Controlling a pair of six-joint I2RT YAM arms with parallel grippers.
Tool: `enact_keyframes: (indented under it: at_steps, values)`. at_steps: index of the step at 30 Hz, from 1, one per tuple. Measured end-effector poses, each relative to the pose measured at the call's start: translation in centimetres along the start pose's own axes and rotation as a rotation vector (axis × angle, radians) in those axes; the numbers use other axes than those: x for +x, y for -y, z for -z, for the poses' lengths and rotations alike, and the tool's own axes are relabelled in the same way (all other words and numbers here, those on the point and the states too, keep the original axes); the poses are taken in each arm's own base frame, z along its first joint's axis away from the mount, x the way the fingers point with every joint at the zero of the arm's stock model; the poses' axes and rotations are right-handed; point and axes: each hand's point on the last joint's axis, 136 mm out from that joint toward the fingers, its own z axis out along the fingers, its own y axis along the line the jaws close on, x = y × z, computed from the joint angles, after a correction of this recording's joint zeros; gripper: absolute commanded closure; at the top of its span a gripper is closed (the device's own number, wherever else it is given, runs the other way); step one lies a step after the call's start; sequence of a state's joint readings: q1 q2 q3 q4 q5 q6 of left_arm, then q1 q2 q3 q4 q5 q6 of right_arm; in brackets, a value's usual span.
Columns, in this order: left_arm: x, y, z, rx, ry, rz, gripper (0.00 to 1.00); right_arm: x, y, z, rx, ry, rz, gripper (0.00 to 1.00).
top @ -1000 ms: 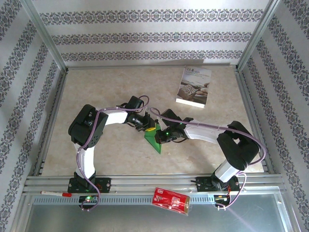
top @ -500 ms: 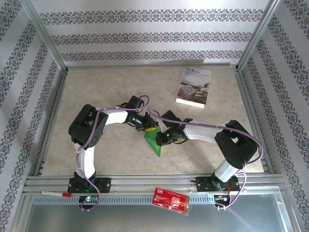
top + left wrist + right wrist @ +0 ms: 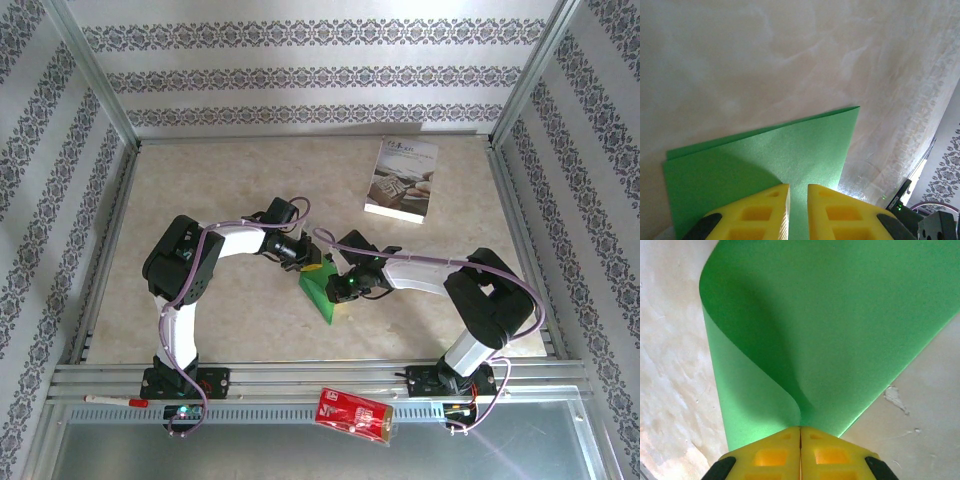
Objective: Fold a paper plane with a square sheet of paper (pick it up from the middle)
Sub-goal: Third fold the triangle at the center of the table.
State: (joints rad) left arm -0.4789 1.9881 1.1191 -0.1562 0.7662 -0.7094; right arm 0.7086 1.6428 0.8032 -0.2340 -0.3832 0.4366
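The square sheet of paper (image 3: 322,297) is bright green and lies partly folded at the table's middle, tapering to a point toward the near edge. My left gripper (image 3: 313,266) stands over its far end. In the left wrist view its yellow fingers (image 3: 762,210) are a narrow gap apart above the flat paper (image 3: 765,155), with nothing between them. My right gripper (image 3: 337,290) meets the sheet from the right. In the right wrist view that gripper (image 3: 800,427) is shut on an edge of the paper (image 3: 840,315), and the pinched flap curls up off the layer below.
A white printed booklet (image 3: 402,179) lies at the back right of the beige table (image 3: 200,180). A red packet (image 3: 353,415) rests on the metal rail in front of the arm bases. A white pen-like stick (image 3: 115,400) lies at the near left. Patterned walls enclose the table.
The right gripper has edged slightly toward the near edge with the pinched paper edge. The left arm has held still.
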Motion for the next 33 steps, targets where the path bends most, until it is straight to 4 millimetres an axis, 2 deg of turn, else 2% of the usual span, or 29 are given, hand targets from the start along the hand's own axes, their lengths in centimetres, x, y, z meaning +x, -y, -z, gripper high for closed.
enact_keyframes:
  at_steps: [10,33]
  values:
    - [-0.01,0.02,0.01,0.0,0.0,-0.003,0.83,-0.68,0.25,-0.17,0.003,0.003,0.014,0.92]
    - [-0.01,0.01,-0.01,-0.003,-0.004,0.001,0.83,-0.66,0.23,-0.51,-0.004,-0.009,0.01,0.93]
